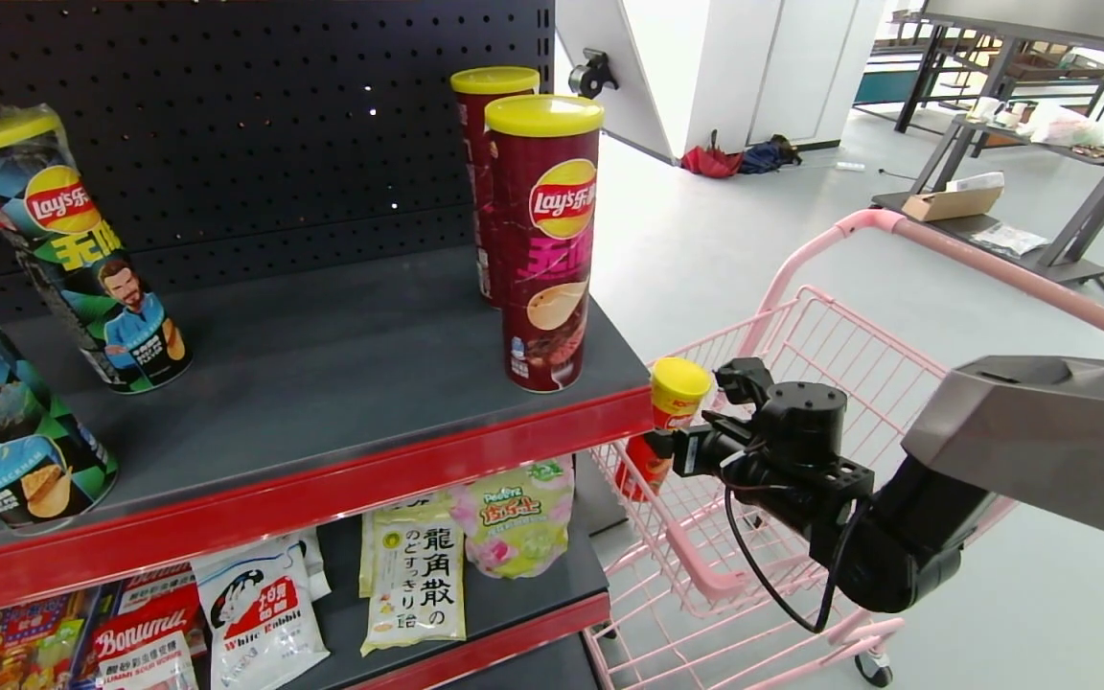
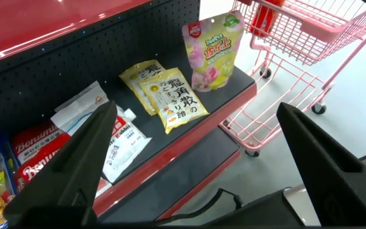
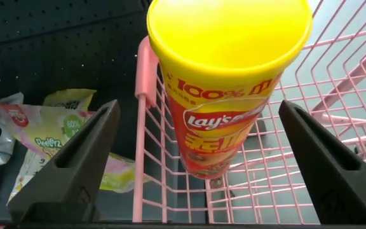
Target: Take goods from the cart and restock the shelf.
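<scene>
Chip can point(image 1: 675, 414) upright in the pink cart point(image 1: 897, 230), in the corner nearest the shelf point(image 1: 322, 364), long axis vertical. Right gripper point(image 1: 672, 450) is right at it, fingers spread wide either side, nothing clamped yet. Right arm's clearly the nearer.

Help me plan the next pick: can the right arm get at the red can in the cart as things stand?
Probably yes. The right gripper is open right at the red can, which stands in the cart beside the shelf; its fingers flank the can with nothing between.
</scene>
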Controlling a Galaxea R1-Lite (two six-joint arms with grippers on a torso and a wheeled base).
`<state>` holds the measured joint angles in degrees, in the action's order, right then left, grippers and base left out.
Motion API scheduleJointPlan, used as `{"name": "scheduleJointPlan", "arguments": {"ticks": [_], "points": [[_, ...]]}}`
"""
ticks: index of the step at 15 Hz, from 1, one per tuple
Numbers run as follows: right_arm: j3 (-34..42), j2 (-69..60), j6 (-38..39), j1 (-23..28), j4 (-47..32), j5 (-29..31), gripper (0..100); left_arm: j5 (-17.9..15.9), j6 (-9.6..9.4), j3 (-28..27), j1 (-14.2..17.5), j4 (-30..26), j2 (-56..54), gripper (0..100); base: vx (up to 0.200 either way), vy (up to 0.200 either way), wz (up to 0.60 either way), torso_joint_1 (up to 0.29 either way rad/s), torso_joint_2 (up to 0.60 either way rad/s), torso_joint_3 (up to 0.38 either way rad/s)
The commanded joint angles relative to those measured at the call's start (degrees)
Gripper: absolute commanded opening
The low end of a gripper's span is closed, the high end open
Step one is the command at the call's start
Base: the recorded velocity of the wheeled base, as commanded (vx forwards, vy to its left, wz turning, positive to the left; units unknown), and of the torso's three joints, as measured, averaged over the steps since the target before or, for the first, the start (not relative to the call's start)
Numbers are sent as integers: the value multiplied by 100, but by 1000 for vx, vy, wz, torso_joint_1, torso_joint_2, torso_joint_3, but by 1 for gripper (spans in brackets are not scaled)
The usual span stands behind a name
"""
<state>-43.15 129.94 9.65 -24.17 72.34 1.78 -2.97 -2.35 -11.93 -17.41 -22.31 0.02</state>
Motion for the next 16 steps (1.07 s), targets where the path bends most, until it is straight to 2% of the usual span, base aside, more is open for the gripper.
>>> {"name": "scheduleJointPlan", "arguments": {"ticks": [1,16], "points": [[-114,154,1,0,0,-2,100,16,-2,-2,1,-2,-2,100,0,0,0,0,0,0],[-949,805,1,44,-9,-55,100,148,-2,-2,1,-2,-2,100,0,0,0,0,0,0]]}}
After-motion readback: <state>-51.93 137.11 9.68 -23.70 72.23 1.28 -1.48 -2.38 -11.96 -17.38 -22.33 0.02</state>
